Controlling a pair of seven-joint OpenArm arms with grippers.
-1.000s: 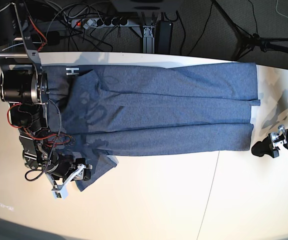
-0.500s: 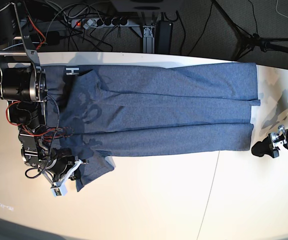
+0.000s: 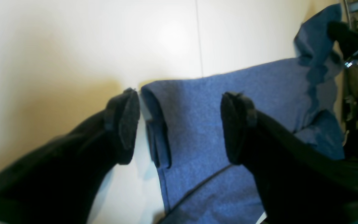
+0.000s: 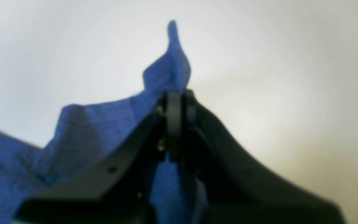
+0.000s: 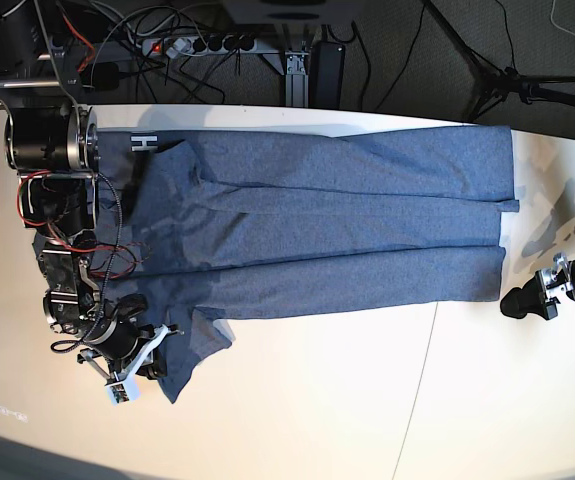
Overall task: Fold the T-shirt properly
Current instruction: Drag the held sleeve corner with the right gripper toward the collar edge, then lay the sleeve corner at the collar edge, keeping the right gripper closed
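Blue-grey T-shirt (image 5: pixel 327 225) lies along the table's (image 5: pixel 297 400) far edge; my right hand (image 4: pixel 177 105) is clamped on its sleeve, my left hand (image 3: pixel 179 124) apart at the hem corner, next folding the sleeve inward.

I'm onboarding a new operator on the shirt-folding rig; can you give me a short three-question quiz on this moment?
1. True or false: the right gripper is shut on a fold of the T-shirt.
2. The left gripper is: A) shut on the hem, B) open, its fingers straddling the shirt's corner, C) out of view.
3. Fill in: in the base view, the white lettering shows near the shirt's top ____ corner.

Key: 1 true; 2 B; 3 left.
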